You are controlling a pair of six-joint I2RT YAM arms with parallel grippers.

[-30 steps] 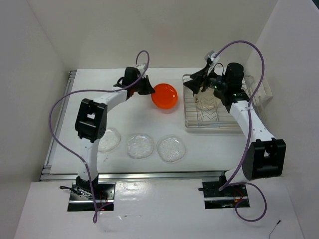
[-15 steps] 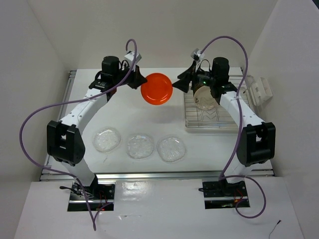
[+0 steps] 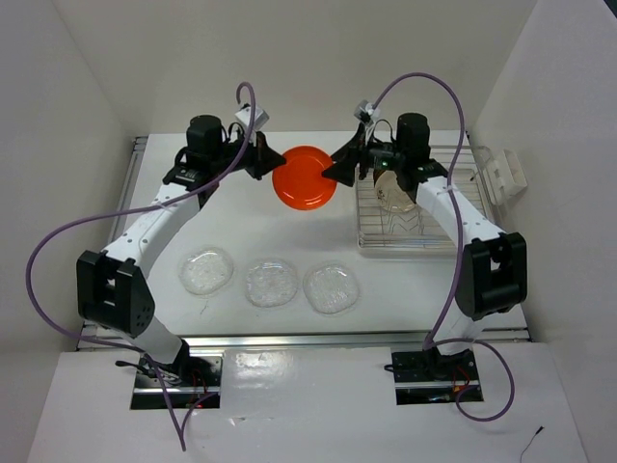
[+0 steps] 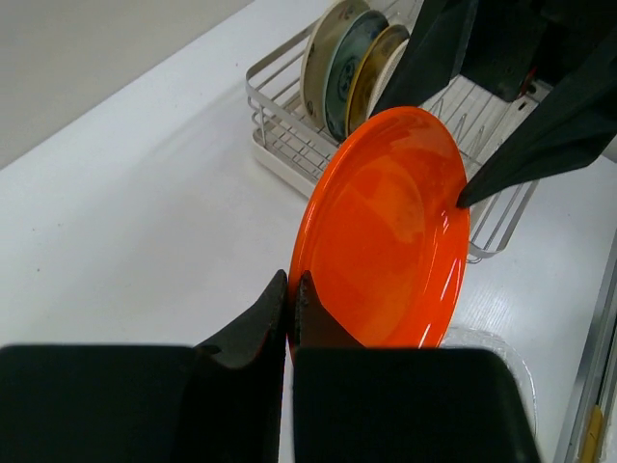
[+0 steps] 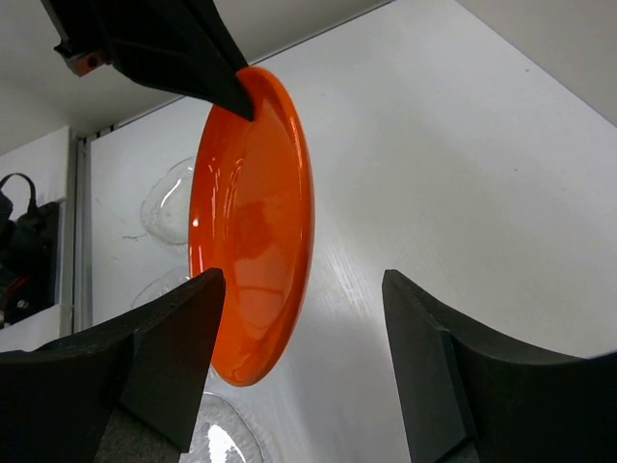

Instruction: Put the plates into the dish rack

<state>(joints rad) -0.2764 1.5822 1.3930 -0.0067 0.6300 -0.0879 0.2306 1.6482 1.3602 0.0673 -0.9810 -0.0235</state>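
An orange plate [image 3: 304,178] hangs on edge above the table, left of the dish rack [image 3: 366,241]. My left gripper [image 3: 265,162] is shut on its left rim; in the left wrist view the jaws [image 4: 291,285] pinch the near edge of the orange plate [image 4: 386,231]. My right gripper [image 3: 339,170] is open, its fingers [image 4: 511,154] straddling the opposite rim without closing. In the right wrist view the orange plate [image 5: 251,222] stands just ahead of the open right gripper [image 5: 304,280]. Several plates [image 4: 337,58] stand upright in the dish rack [image 4: 280,135]. Three clear glass plates [image 3: 205,270] [image 3: 270,283] [image 3: 331,287] lie flat in a row.
The rack sits at the right of the table with its near slots bare [image 3: 410,231]. A white fixture [image 3: 506,174] is mounted on the right wall. Purple cables [image 3: 424,82] loop above both arms. White walls close in the table on three sides.
The left arm has lifted the orange plate off the table and turned it on edge. The right gripper has left the rack, moved left to the plate's rim and opened wider.
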